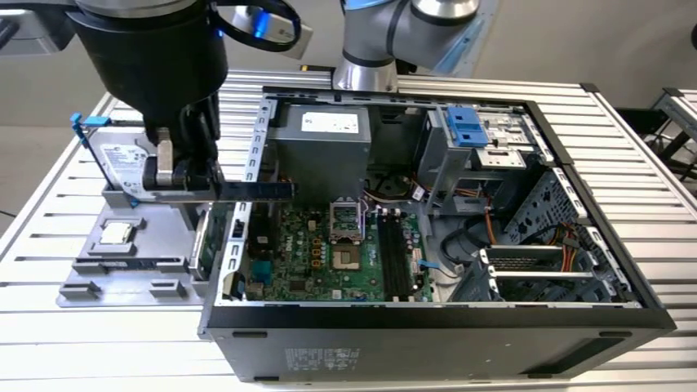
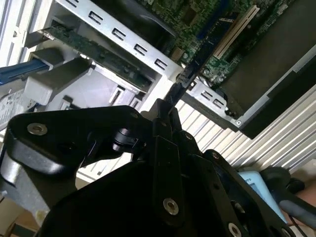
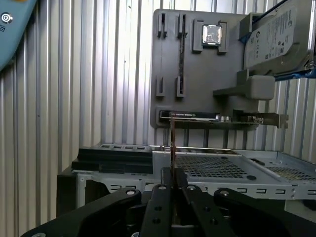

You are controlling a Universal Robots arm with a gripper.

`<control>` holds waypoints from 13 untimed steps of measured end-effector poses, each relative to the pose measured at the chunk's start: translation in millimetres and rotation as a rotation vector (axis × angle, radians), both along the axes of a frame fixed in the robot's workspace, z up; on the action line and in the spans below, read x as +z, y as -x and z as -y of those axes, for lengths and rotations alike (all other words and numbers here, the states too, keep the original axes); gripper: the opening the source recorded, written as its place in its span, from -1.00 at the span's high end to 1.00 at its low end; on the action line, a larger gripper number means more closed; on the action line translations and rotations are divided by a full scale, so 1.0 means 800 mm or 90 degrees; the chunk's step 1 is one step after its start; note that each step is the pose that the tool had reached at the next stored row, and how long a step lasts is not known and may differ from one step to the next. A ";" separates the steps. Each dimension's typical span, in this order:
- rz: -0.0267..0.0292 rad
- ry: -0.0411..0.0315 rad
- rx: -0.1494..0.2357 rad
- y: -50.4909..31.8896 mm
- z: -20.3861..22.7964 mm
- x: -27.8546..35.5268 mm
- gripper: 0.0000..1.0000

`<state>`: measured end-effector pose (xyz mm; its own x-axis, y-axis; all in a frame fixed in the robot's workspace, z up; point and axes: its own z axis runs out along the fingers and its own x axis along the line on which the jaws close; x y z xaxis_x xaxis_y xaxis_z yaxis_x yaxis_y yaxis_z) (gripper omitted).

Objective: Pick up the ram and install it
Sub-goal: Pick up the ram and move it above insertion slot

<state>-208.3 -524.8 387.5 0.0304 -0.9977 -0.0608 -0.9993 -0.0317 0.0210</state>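
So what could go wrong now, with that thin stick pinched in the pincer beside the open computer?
1. The pincer seems to grip the ram near its middle, so its free ends could tilt or slip.
2. The ram hangs close to the case's metal wall; a bump might knock it askew.
3. The black slots on the board are narrow, so a tilted stick might jam.
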 end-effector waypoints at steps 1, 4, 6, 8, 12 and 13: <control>-0.0002 0.0000 0.000 -0.003 0.0000 0.0000 1.00; -0.0007 0.0000 0.000 -0.013 0.0000 0.0000 1.00; -0.0010 0.0001 0.000 -0.019 0.0000 0.0001 1.00; -0.0013 0.0000 0.000 -0.026 0.0000 0.0000 1.00; -0.0019 0.0000 0.000 -0.039 0.0000 0.0000 1.00; -0.0020 0.0000 0.000 -0.042 0.0000 0.0000 1.00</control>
<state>-174.3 -524.8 387.5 0.0302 -0.9977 -0.0608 -0.9992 -0.0317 0.0242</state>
